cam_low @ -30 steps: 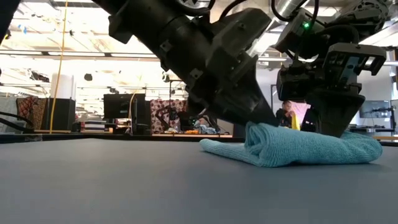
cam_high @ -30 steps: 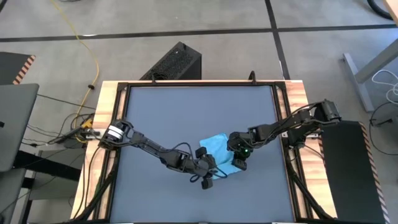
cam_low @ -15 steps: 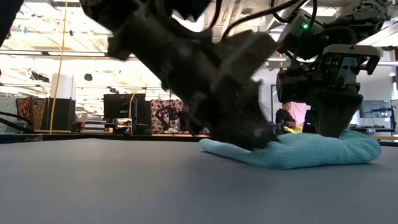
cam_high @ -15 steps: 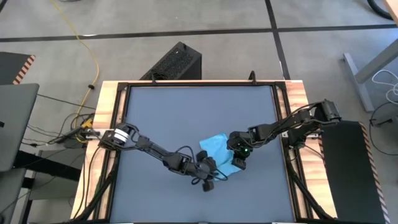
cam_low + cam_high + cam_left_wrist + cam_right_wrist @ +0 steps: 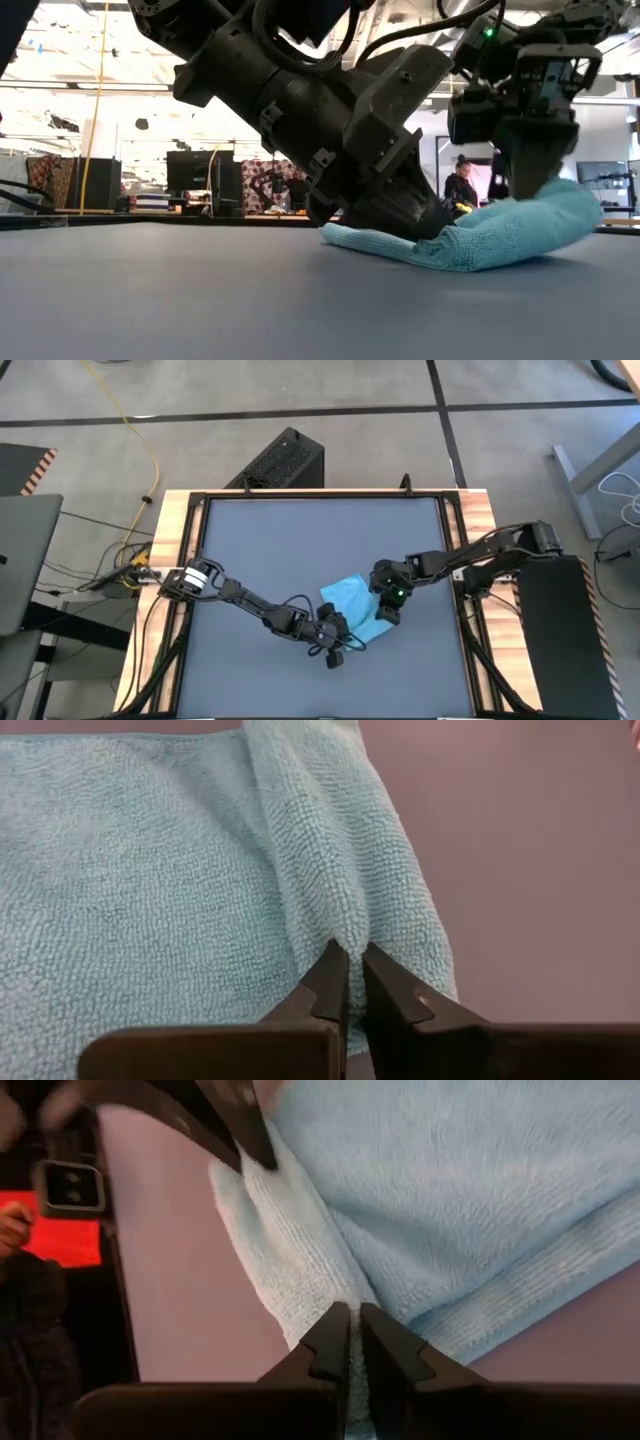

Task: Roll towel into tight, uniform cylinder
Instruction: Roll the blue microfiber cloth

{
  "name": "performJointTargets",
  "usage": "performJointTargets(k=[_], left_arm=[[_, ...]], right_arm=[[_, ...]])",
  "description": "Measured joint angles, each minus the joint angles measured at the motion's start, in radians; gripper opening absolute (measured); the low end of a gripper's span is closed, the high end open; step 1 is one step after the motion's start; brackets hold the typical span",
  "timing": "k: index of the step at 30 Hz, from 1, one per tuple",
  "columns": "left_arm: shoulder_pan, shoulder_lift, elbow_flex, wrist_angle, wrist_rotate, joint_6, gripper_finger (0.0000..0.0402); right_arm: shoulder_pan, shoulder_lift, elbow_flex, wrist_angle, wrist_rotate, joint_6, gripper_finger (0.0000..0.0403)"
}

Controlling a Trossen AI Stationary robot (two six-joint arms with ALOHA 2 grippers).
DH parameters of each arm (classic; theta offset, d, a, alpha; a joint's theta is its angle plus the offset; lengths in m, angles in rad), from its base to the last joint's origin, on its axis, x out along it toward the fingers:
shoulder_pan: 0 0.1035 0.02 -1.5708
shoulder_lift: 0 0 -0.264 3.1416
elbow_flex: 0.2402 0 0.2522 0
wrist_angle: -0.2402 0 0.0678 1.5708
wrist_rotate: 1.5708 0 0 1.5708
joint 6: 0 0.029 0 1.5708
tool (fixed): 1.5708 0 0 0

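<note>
The light-blue towel [image 5: 348,598] lies on the dark grey table [image 5: 260,540] right of centre, with a rolled fold along its near edge [image 5: 320,860]. My left gripper [image 5: 346,634] is low at the left end of that fold and shut on it; in the low view [image 5: 428,224] it is down by the table. My right gripper [image 5: 389,611] is shut on the fold's right end and stands higher in the low view [image 5: 527,190]. The towel's far part [image 5: 350,236] rests flat on the table. My left gripper pinches the end of the rolled fold [image 5: 340,932] between its two fingertips, several layers. It comes in slanting low from the table's left. That end of the towel rests on the table. My right gripper pinches the other end of the rolled fold [image 5: 338,1292] between its two fingertips, coming from above and pointing down. That end of the towel [image 5: 560,205] is raised off the table, and the cloth slopes down toward my left gripper.
The dark tabletop has a raised black frame and wooden side rails [image 5: 165,560]. There is bare table toward the far side [image 5: 320,530] and the near left [image 5: 240,670]. A person [image 5: 462,185] shows in the room behind the table.
My left gripper has gone down to the table with its end of the fold. My right gripper has gone up and a little toward the far right, lifting the towel's right end clear, so the cloth now slopes instead of lying flat.
</note>
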State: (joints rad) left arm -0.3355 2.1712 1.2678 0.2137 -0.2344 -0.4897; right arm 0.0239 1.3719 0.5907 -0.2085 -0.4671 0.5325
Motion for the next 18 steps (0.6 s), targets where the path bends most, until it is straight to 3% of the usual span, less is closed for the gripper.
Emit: performJointTargets(k=[10,18], left_arm=[[-0.010,0.000,0.000,-0.006,0.048,-0.019,0.0001],[-0.029,0.000,0.000,-0.008,0.017,-0.055,0.0000]], right_arm=[[-0.056,-0.078,0.000,-0.054,0.016,-0.044,0.0052],[-0.046,-0.072,0.000,-0.100,0.039,-0.144,0.0066]])
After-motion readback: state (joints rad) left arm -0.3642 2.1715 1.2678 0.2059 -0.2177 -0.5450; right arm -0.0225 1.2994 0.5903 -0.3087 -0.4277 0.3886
